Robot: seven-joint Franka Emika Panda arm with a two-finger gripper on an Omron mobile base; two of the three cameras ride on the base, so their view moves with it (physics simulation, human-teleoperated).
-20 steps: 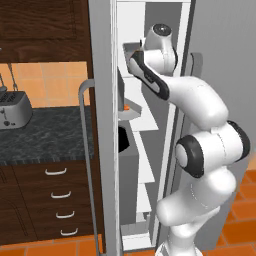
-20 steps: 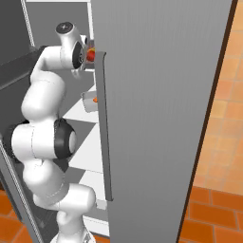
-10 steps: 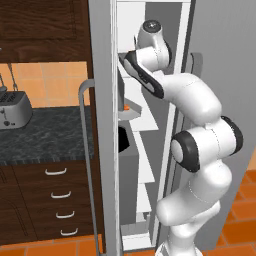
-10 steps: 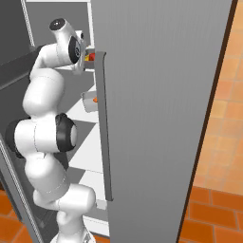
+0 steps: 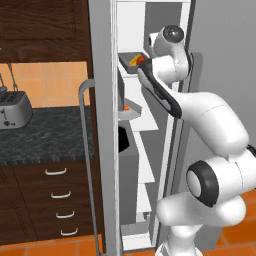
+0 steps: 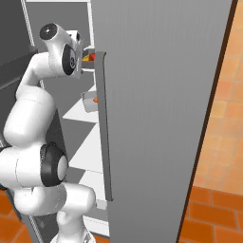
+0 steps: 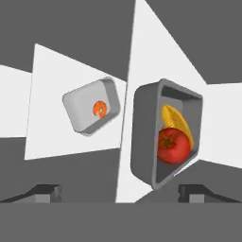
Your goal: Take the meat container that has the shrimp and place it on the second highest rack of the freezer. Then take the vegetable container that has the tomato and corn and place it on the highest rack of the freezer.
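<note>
Gripper point(image 7: 118, 191) stands wide and empty — vegetable container point(image 7: 165, 130) with tomato point(image 7: 173, 145) and corn point(image 7: 177, 121) sits just ahead of the fingertips on the highest rack point(image 5: 131, 74), apart from them. Shrimp container point(image 7: 92, 106) lies farther off, on the second highest rack point(image 5: 135, 111). Recommended: withdraw straight back, level, clear of the container rim and freezer point(image 5: 150, 125) walls — no sideways sweep.

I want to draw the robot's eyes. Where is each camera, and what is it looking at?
Left base view: behind the arm to its left, facing the open freezer shelves; the white arm rises at the right.
Right base view: behind the arm to its right, facing the grey door; the arm rises at the left.
Hand view: on the hand, facing both trays; the open gripper tips show low.
Shared: all three show the vegetable tray with tomato and the shrimp tray.
</note>
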